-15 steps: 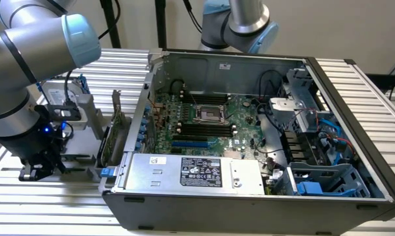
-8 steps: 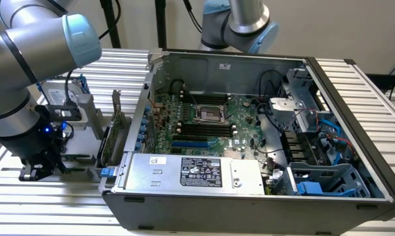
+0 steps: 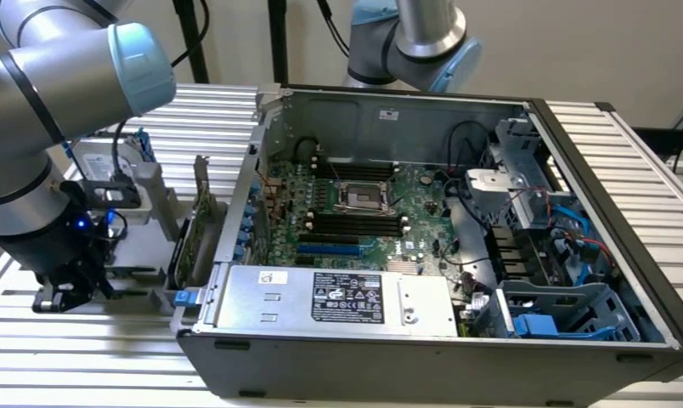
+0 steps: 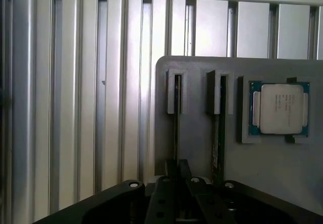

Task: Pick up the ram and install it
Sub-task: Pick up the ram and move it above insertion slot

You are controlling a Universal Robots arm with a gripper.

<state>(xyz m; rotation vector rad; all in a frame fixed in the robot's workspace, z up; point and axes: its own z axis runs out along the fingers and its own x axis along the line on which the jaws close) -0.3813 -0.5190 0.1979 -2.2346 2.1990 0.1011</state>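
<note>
At the exterior view's lower left, my fingers (image 4: 183,169) pinch the ram (image 4: 176,133) (edge-on in its grey holder (image 4: 202,65)).

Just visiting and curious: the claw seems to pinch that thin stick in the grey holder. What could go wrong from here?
The gripper appears to pinch the ram by its thin edge; it might slip or tilt. The ram stands in a narrow slot of the gray holder; a skewed pull could jam it. A second stick close beside might get knocked.
</note>
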